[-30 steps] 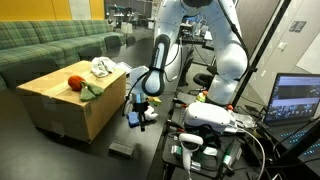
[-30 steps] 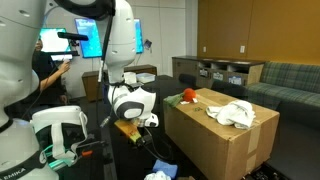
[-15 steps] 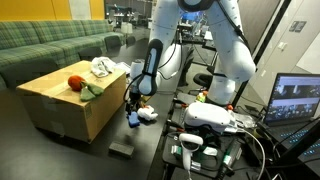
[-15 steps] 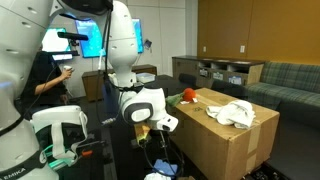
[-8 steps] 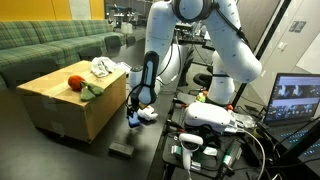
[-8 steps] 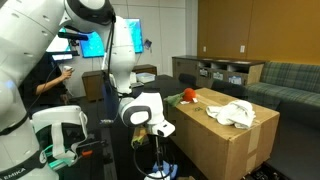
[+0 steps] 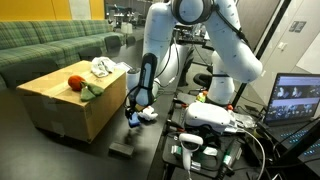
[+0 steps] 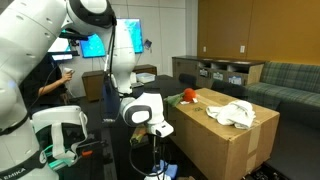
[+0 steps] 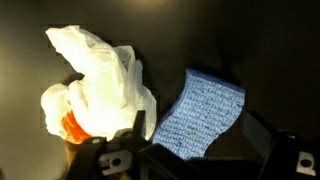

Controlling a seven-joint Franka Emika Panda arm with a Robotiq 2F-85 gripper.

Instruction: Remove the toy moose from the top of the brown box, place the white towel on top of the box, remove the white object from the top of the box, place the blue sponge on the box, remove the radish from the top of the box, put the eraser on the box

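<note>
The arm [image 7: 212,45] I drive is built of thick, rounded white shells with a smooth gloss; I see these covers in both exterior views. Between the segments there are dark rings at the joints. The wrist housing [image 8: 138,108] is a white drum with a black band around it. The gripper [image 9: 195,162] is black; in the wrist view its fingers [image 9: 285,155] look matt and angular, and one carries small pale fittings.

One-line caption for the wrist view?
Open jaws above the blue sponge, the white object beside it on a dark tabletop.
</note>
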